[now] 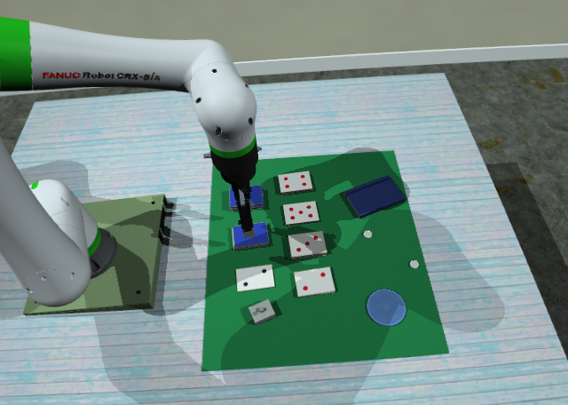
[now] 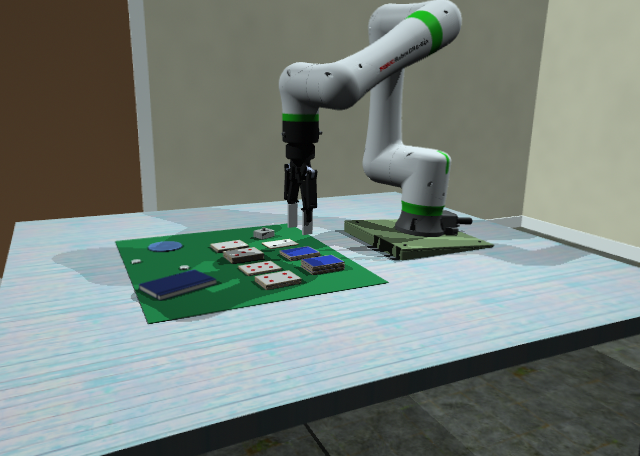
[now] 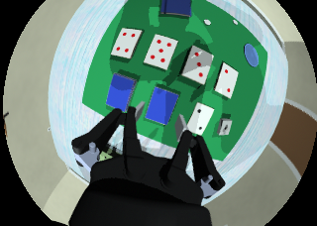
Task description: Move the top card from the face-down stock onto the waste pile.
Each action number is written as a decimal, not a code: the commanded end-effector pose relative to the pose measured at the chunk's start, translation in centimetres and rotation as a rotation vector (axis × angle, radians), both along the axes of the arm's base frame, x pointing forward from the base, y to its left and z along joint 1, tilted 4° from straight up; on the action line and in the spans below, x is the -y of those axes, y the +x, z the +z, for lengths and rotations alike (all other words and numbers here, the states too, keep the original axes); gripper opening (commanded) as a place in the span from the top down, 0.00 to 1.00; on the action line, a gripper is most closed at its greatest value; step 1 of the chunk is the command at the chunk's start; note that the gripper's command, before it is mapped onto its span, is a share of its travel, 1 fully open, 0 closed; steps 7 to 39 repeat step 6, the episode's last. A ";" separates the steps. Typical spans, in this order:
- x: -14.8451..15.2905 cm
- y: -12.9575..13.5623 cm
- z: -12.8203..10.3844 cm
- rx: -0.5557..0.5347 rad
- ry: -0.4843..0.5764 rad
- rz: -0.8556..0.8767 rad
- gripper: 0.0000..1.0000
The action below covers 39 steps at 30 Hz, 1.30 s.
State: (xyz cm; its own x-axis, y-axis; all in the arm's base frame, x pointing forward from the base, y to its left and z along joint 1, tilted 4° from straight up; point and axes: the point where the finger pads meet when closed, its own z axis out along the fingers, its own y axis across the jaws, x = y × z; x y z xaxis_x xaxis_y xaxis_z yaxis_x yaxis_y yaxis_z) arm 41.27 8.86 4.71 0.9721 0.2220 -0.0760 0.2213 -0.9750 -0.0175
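Note:
The face-down stock (image 1: 246, 197) is a thick blue-topped stack at the near-left corner of the green mat (image 1: 320, 263); it also shows in the exterior view (image 2: 323, 263) and the wrist view (image 3: 121, 91). Beside it, a thinner pile (image 1: 250, 235) also has a blue-backed card on top, seen too in the exterior view (image 2: 299, 252) and the wrist view (image 3: 161, 105). My gripper (image 2: 299, 225) (image 1: 248, 228) hangs well above the mat, over this thinner pile. Its fingers stand half open with nothing between them (image 3: 158, 117).
A white card with black pips (image 1: 255, 277) and a small grey block (image 1: 262, 311) continue the same row. Four red-pip cards (image 1: 300, 212) form the row behind. A dark blue box (image 1: 374, 195), a blue disc (image 1: 386, 306) and two white chips (image 1: 367, 234) lie farther out.

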 end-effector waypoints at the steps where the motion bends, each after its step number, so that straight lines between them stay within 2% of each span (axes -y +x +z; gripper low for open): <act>1: 0.0 0.2 2.1 0.000 0.000 0.000 0.50; 39: 0.0 0.2 2.1 0.000 0.000 0.000 0.50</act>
